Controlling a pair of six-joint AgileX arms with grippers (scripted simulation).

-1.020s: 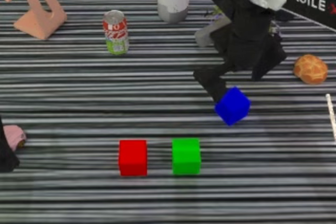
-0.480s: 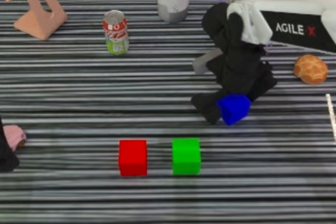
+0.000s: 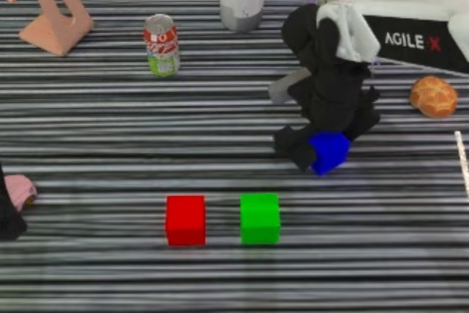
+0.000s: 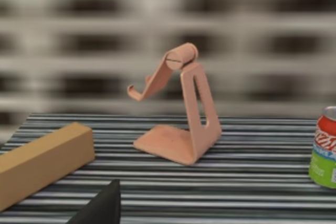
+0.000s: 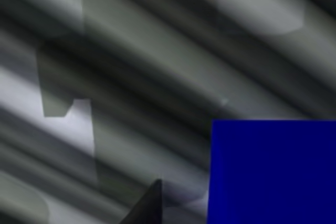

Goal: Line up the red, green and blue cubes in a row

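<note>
The blue cube (image 3: 329, 151) is straddled by the right gripper (image 3: 322, 148), not yet clamped on it, behind and right of the green cube (image 3: 260, 218); the red cube (image 3: 185, 219) sits beside the green; a grey piece (image 3: 283, 87) is part of the arm; the left gripper (image 3: 7, 214) is parked at the left edge, its finger spacing indiscernible.

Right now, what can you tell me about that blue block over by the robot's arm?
The blue cube is a plain, solid deep-blue block with flat faces and no markings. It sits on the striped table, turned at an angle to the stripes, right of and beyond the red cube and green cube. The right arm's claw is down over it, covering its top part; the fingers don't press it yet. The right wrist view shows one flat blue face up close.
</note>
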